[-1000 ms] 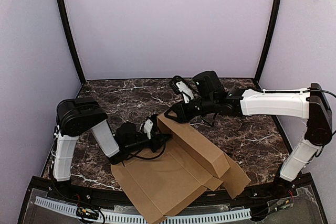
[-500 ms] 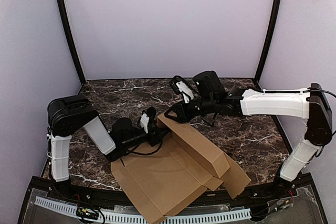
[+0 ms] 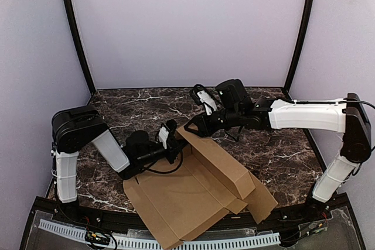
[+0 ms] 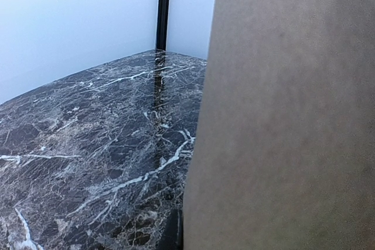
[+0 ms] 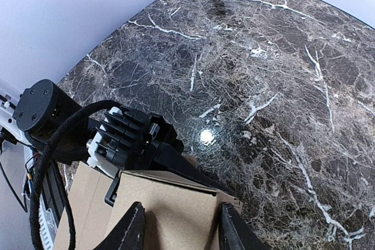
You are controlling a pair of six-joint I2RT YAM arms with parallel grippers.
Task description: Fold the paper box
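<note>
The paper box (image 3: 193, 194) lies partly unfolded on the near half of the marble table (image 3: 281, 150), and its flat panels hang over the near edge. One long wall stands folded up. The long axis of that wall runs on a diagonal, from the middle of the table down toward the near right corner.

The right gripper (image 3: 190, 127) is at the far end of this wall. Its fingers (image 5: 132, 229) straddle the cardboard edge and are closed against both sides.

The left gripper (image 3: 173, 145) reaches in low from the left side of the table and touches the same far end. Cardboard fills the right half of its wrist view, and its spread cannot be told.
</note>
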